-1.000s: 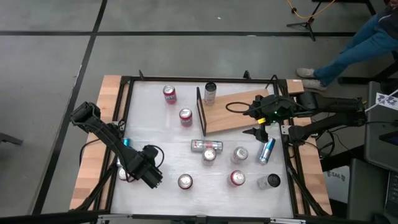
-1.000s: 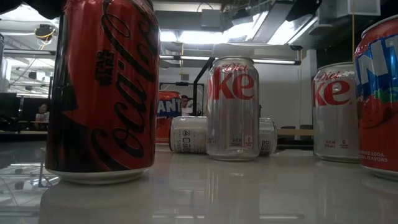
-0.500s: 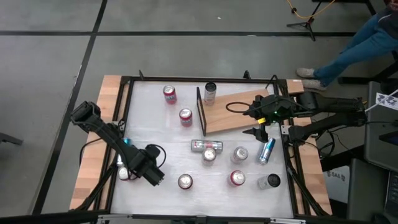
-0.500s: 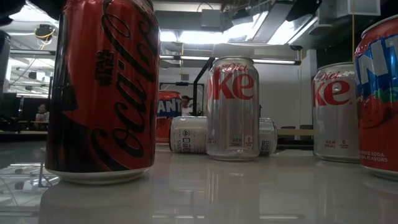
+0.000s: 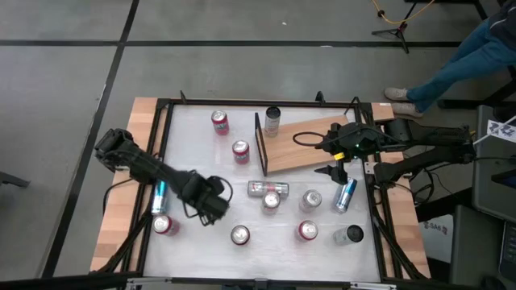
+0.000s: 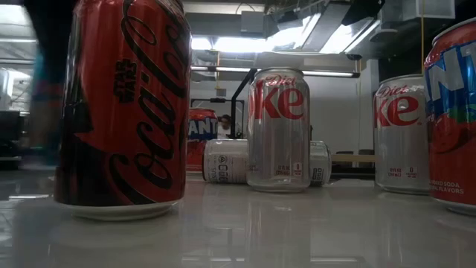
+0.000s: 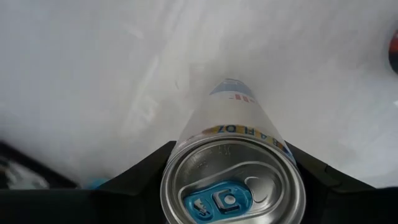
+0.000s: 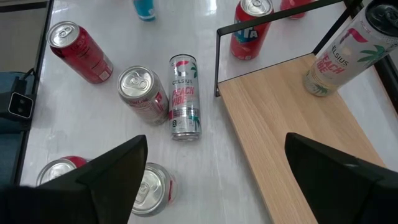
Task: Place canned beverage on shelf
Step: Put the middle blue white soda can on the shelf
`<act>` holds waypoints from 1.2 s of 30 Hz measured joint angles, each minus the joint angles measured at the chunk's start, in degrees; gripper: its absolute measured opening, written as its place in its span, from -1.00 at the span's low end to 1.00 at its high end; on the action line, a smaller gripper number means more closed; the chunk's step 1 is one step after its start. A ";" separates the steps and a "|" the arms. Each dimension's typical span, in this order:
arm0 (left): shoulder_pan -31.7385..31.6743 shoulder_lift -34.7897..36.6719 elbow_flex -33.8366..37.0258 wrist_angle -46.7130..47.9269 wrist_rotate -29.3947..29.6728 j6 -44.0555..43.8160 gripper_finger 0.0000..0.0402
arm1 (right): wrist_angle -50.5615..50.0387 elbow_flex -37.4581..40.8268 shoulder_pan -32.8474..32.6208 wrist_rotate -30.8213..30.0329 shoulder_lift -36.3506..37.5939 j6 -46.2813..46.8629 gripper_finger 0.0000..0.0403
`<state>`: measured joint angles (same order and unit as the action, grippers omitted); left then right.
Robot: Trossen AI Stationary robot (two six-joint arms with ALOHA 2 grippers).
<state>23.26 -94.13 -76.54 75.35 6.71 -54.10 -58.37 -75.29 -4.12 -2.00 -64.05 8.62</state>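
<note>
Left wrist view shows the left end effector [image 7: 231,180] clamped round a slim white aluminium can with a blue tab [image 7: 231,186], so carry it level over the worktop's other cans to the light-brown wooden shelf [image 5: 302,145], where the right end effector [image 5: 337,169] waits wide open and empty.

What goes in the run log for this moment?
left gripper: shut on slim can, lifted over the table | right gripper: open, over shelf | shelf: one can standing
</note>
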 joint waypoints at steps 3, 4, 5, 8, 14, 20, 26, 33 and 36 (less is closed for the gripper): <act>-3.47 0.00 -0.57 -0.32 2.14 8.84 0.08 | 0.00 0.00 0.00 0.00 0.00 0.01 0.83; -4.68 0.00 -0.58 -0.58 2.53 11.69 0.08 | 0.00 0.00 0.00 0.00 0.00 0.00 0.83; -5.89 0.00 -0.58 -0.83 2.93 14.29 0.09 | 0.01 0.00 0.00 0.00 0.00 0.00 0.83; -9.47 0.00 -0.58 -2.74 4.04 21.57 0.09 | 0.02 0.00 0.00 0.00 0.00 0.02 0.83; -15.93 0.02 -0.58 -8.28 4.52 33.32 0.09 | 0.02 0.00 0.00 0.00 0.00 0.02 0.83; -20.69 0.02 -0.58 -10.43 4.49 41.57 0.09 | 0.17 0.00 0.00 0.00 -0.76 0.02 0.83; -22.96 0.02 -0.60 -11.74 3.53 46.15 0.09 | 2.47 0.00 0.00 0.00 -3.62 -0.01 0.83; -23.23 0.02 -6.25 -7.91 -0.82 46.85 0.10 | 5.97 0.00 0.00 0.00 -7.35 -2.94 0.83; -23.27 0.02 -11.61 -4.73 -0.63 46.95 0.10 | 7.66 0.00 0.00 -0.02 -8.40 -3.10 0.83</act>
<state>0.00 -94.11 -88.15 70.62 6.08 -7.15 -50.71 -75.29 -4.12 -2.02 -72.45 5.52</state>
